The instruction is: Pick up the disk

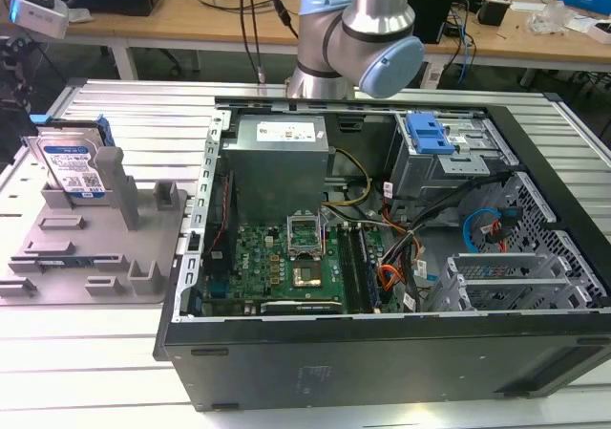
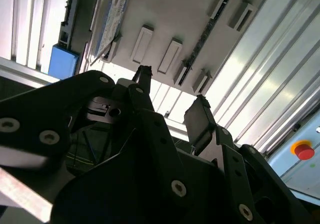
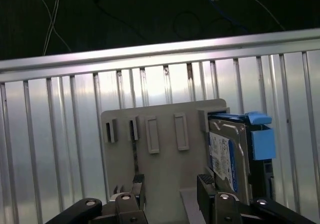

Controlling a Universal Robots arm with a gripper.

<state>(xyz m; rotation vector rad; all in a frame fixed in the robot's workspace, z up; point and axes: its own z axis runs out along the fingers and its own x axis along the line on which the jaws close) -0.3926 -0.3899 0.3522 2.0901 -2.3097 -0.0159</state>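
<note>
Silver disk upright in grey holder, tool spread nearby

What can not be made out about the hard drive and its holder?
Exterior view: a slot of the grey plastic tray hides the lower part of the silver-metal hard drive with white-and-blue label.
First wrist view: the black gripper covers one end of the drive; the picture's edge cuts the gripper off.
Second wrist view: the gripper covers part of the tray.
</note>
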